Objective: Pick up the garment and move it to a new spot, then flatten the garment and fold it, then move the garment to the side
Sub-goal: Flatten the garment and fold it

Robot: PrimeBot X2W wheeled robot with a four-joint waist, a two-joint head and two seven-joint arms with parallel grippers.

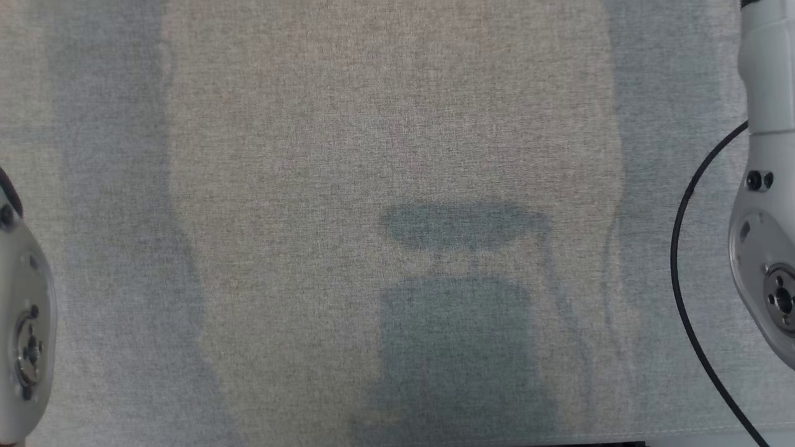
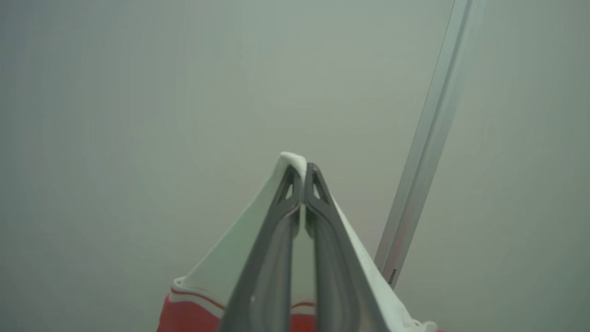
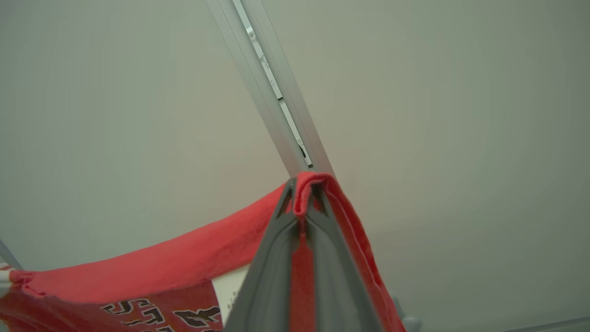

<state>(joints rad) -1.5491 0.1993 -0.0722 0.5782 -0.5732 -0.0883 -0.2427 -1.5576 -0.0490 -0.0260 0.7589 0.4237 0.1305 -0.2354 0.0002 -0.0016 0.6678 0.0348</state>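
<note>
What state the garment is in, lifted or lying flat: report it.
Lifted. The left end effector is shut on the garment at a white edge, the right end effector at a red edge.

Red-and-white cloth garment point(image 3: 152, 265): red body is noted, with black block lettering outlined pale. White panel trimmed with red stripes is recorded on the same garment. Dark grey right gripper point(image 3: 304, 186) is seen against the garment's red, dark grey left gripper point(image 2: 303, 168) against its white. Silver metal rail point(image 3: 276, 101) behind the garment. Grey-beige woven tablecloth point(image 1: 372, 124): plain.
</note>
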